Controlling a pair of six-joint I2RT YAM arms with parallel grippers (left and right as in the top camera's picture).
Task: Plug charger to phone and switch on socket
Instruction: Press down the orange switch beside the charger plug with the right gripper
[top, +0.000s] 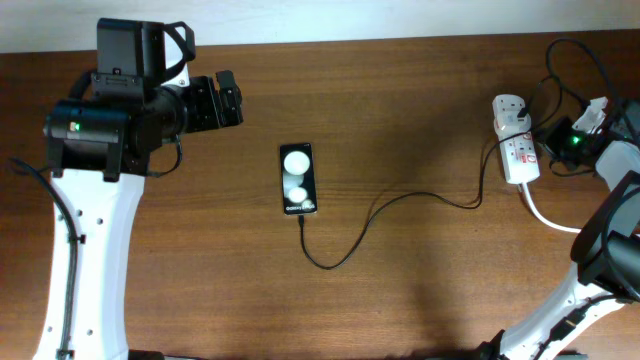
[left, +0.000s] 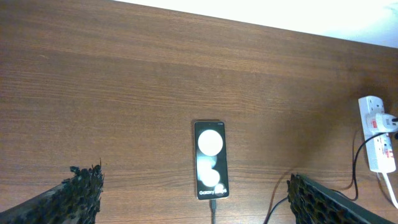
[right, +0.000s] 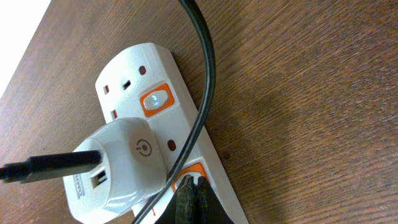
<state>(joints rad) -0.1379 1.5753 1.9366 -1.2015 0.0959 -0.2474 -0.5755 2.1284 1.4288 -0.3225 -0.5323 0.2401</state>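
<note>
The socket (right: 134, 65) is the bit that matters now. The switch (right: 198, 168) next to the plugged-in adapter (right: 124, 168) sits right at the tips of the right gripper (right: 191, 199), just ahead of them. I honestly can't tell if they're touching it or a hair off. Those fingers look pressed together into one point. The strip's long axis runs away from the fingertips on a diagonal, with a second switch (right: 155, 99) further along by an empty outlet.

What's in the way: a black cable (right: 208, 74) drapes across the strip and drops right beside the near switch, so a poke could snag it. The adapter bulges up just to one side of the fingertips too.

The charger (top: 400, 197) looks to be in the phone (top: 298, 180) already, its tip meeting the bottom short end. The left gripper (top: 230, 100) hangs over bare table (top: 400, 90) with its fingers wide apart, holding nothing and well apart from the socket, so this looks like the right arm's job.
</note>
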